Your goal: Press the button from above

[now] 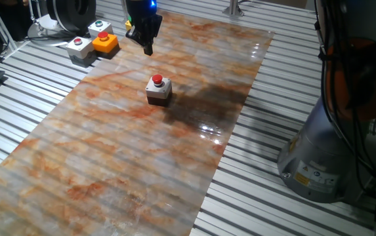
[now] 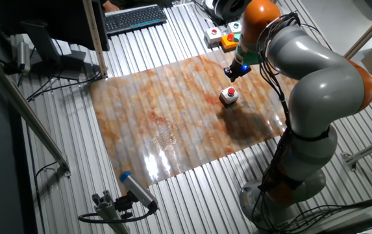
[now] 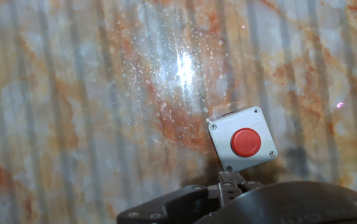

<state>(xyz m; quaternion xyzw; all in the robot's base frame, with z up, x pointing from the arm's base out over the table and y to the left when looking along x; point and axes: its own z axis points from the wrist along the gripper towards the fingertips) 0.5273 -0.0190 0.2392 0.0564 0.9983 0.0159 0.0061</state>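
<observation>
Red and round, the button (image 3: 245, 142) sits right under me in the hand view, on its pale grey square lid, just beyond my own fingertips (image 3: 230, 185). Those tips show only as a narrow metal nub at the bottom edge, and they are pressed together. My gripper (image 1: 147, 47) hangs in the air, above and a little off to one side of the box (nothing is touching the cap yet). So the approach looks mostly made; what is left, I judge, is to line up over the cap and come straight down. The little box stands on the marbled mat (image 1: 109, 151), toward its far end, clear of every edge. Farther off, at the table's far corner, three more button boxes (image 1: 93, 40) huddle together, the orange one among them.
</observation>
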